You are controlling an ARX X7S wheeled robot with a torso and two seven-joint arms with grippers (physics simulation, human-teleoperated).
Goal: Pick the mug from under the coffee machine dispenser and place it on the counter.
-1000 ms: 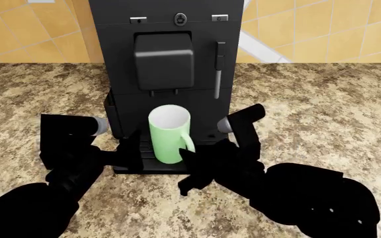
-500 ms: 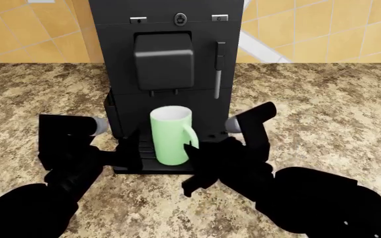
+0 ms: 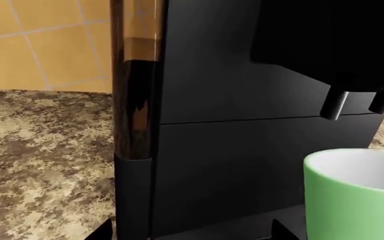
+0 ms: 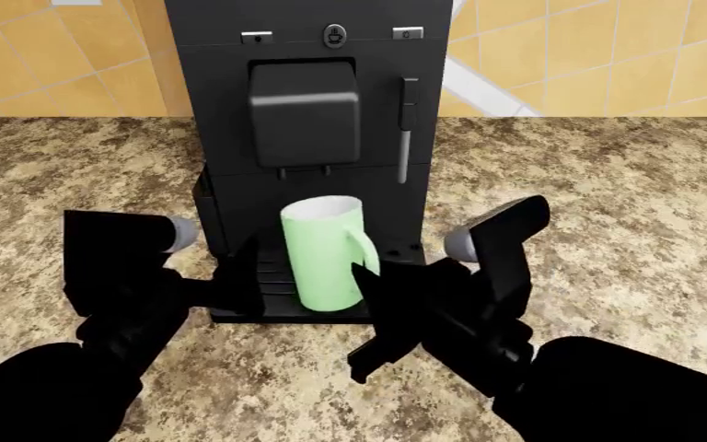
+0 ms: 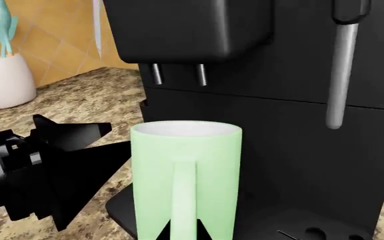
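The pale green mug (image 4: 320, 256) stands over the drip tray, below the black dispenser (image 4: 305, 110), tilted a little with its handle toward me. My right gripper (image 4: 364, 281) is shut on that handle. In the right wrist view the mug (image 5: 153, 175) fills the middle, its handle is pinched between both fingertips of the right gripper (image 5: 182, 232), and the dispenser (image 5: 188, 27) with its two nozzles hangs above. My left gripper (image 4: 240, 281) is open beside the machine's left front corner, apart from the mug (image 3: 355, 195). The left gripper (image 3: 190, 234) straddles that corner.
The tall black coffee machine (image 4: 292, 55) stands on the speckled counter (image 4: 599, 212) against a yellow tiled wall. A grey steam wand (image 4: 405, 138) hangs right of the dispenser. A white pot with teal utensils (image 5: 2, 80) stands to the left. My left arm (image 5: 45, 170) is close beside the mug.
The mug has shifted to the right and toward me with the right gripper holding its handle. The right wrist has swung right. The left arm has barely moved.
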